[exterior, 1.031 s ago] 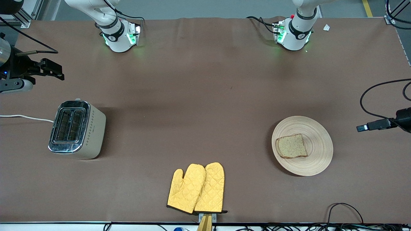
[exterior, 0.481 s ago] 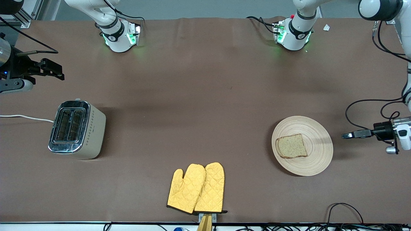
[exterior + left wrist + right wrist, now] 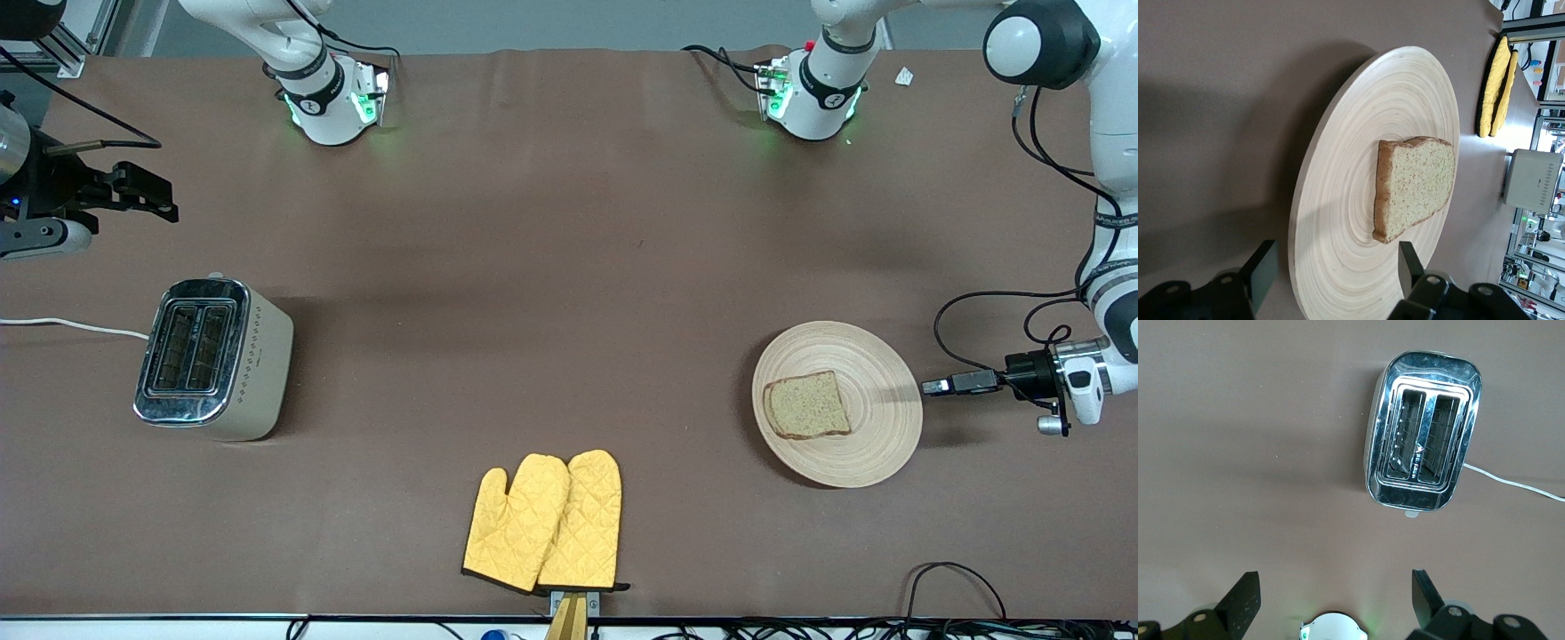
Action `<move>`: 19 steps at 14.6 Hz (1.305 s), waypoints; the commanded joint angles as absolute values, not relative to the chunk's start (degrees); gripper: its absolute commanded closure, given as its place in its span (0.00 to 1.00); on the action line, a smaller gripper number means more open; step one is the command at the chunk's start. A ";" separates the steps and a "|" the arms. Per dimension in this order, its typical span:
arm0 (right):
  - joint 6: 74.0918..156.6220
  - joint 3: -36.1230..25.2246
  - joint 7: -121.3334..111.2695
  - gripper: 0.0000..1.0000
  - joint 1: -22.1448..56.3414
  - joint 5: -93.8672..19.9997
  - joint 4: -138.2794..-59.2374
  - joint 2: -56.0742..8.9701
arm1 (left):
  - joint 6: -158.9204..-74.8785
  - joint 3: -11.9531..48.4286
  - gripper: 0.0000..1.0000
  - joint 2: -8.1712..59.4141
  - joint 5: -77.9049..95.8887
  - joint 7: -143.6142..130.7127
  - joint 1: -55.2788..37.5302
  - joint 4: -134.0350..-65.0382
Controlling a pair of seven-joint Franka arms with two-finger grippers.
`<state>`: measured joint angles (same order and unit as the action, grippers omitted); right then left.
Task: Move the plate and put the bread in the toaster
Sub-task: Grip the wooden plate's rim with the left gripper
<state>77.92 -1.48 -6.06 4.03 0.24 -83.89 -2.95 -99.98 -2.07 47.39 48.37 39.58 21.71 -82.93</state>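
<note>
1. We see the left hand (image 3: 935, 386) spread wide, level with the plate (image 3: 876, 436) rim, at the left arm's end of the bench (image 3: 569, 267).
2. One ringed wooden plate carries one speckled bread (image 3: 806, 405) slice.
3. The right hand (image 3: 1331, 587), wide, hangs above one chrome-topped toaster (image 3: 213, 356).
4. Two quilted yellow mitts (image 3: 544, 523) lie nearest the front camera.

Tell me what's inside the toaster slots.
The toaster has both slots showing only bare wire racks in the right wrist view; no bread in either. The slot bottoms are too dark to see. The bread lies on the plate.
</note>
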 commanded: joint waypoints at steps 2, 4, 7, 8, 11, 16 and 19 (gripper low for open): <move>77.96 -1.49 -6.06 0.00 4.13 0.35 -84.81 -2.20 | -101.94 -2.02 0.25 48.87 49.31 42.00 21.62 -81.47; 78.22 -1.49 -6.06 0.00 4.13 0.35 -85.16 -2.11 | -103.97 -1.76 0.31 49.83 49.39 43.32 21.62 -81.47; 78.05 -1.49 -6.06 0.00 4.13 0.35 -85.17 -2.11 | -104.33 -1.76 0.37 50.27 51.76 44.21 21.27 -81.56; 78.13 -1.49 -6.06 0.00 4.13 0.35 -85.25 -2.11 | -104.33 -1.76 0.40 50.62 51.94 44.38 21.10 -81.56; 78.40 -1.41 -6.06 0.00 4.22 0.35 -85.08 -2.20 | -104.33 -1.76 0.51 51.15 52.03 45.70 21.27 -81.56; 78.40 -1.41 -6.06 0.00 4.13 0.35 -85.08 -2.20 | -103.89 -1.76 0.70 51.94 53.44 47.72 21.62 -81.74; 78.40 -1.41 -6.06 0.00 4.13 0.35 -85.08 -2.20 | -103.62 -1.76 0.85 52.38 53.44 47.90 21.71 -81.74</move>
<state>77.92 -1.45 -6.06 4.06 0.24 -84.00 -2.96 -104.08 -1.76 51.66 52.19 46.61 21.42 -82.57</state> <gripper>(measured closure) 0.000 0.740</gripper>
